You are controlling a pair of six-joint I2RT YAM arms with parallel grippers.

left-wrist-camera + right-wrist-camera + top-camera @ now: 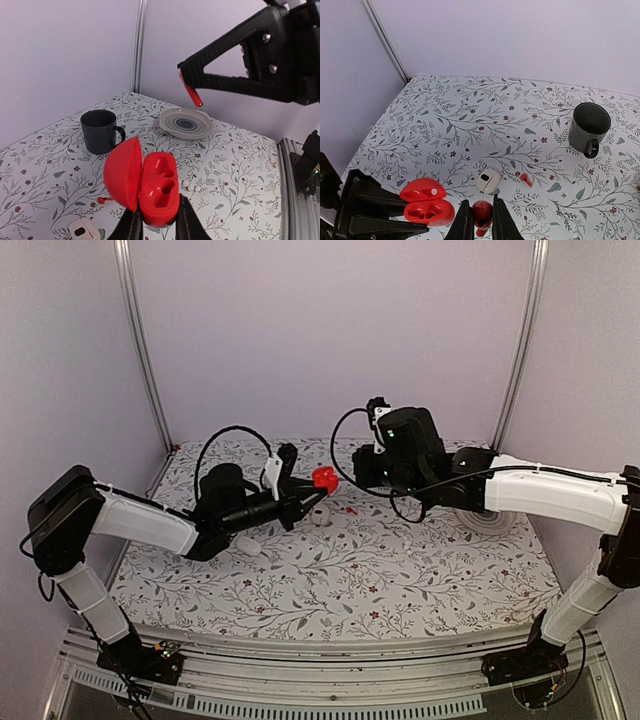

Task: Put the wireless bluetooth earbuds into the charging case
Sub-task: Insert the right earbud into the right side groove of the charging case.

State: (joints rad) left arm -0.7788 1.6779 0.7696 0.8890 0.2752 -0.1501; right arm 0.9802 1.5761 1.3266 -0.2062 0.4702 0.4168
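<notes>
While the left gripper (pixel 157 222) is pinching the red charging case (pixel 159 192) above the table (pixel 240 165), its lid is standing open and both hollows are showing empty. The right gripper (pixel 481 222) is clamping a red earbud (pixel 481 212); a second earbud (pixel 524 178) is lying near a small white case (pixel 487 180).

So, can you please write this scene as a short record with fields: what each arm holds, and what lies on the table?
left fingers: shut on the red charging case, lid open, both hollows empty, held above the table
right fingers: shut on a red earbud
lying on table: second red earbud, small white case
also on table: dark mug, plate
earbuds in red case: none yet
</notes>
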